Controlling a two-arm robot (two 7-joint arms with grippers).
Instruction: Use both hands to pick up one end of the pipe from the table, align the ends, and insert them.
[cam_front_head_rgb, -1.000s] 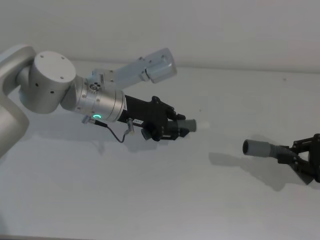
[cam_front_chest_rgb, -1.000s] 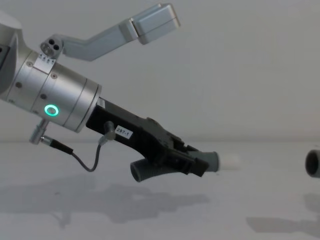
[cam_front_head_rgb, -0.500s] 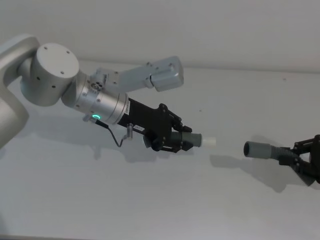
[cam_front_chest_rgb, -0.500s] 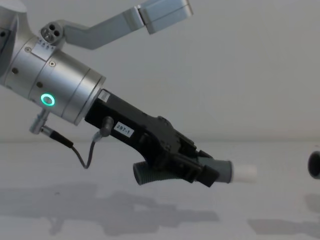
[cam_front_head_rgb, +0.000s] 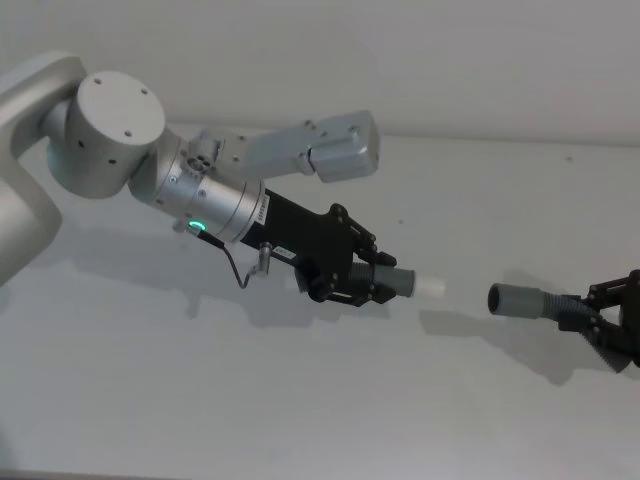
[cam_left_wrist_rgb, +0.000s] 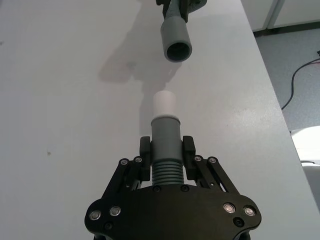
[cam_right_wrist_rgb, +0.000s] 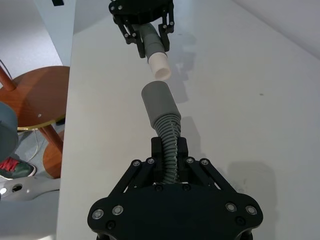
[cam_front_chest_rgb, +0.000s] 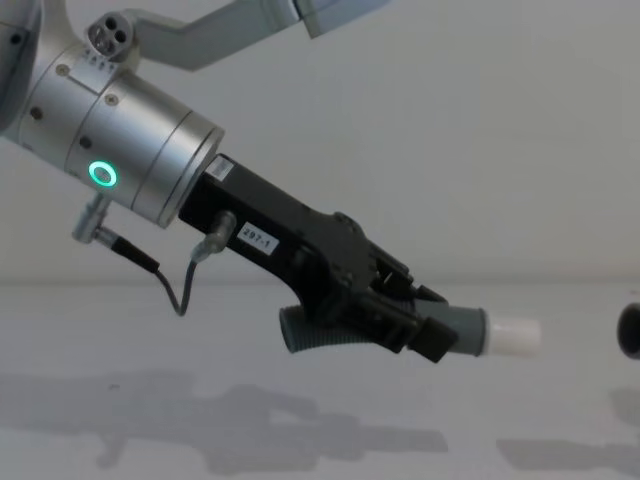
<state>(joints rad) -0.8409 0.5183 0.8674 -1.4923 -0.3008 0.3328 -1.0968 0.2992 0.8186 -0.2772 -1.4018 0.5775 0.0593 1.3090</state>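
- Left gripper (cam_left_wrist_rgb: 166, 148) was pressed onto the elbow (cam_left_wrist_rgb: 165, 131) at its ribbed bend, above the middle of the table (cam_front_head_rgb: 300, 400). The collar and white stub (cam_front_head_rgb: 430, 286) stuck out past the fingertips.
- Right gripper (cam_right_wrist_rgb: 170, 149) was clamped on the ribbed run of the grey tube (cam_right_wrist_rgb: 158, 104), above the table's right side. The tube's open mouth (cam_front_head_rgb: 497, 298) faced the stub, near but apart.
- The ends looked roughly in line, though not exactly.
- Judgement: both pieces are probably light plastic. The ribs give the pads purchase, but the ribbed runs may flex under a push, so a hold close behind each collar seems best.
- Only air lay between stub and mouth.
- A wooden stool (cam_right_wrist_rgb: 30, 95) and a floor cable (cam_left_wrist_rgb: 300, 75) sat beyond the table's edge, well apart from the parts.
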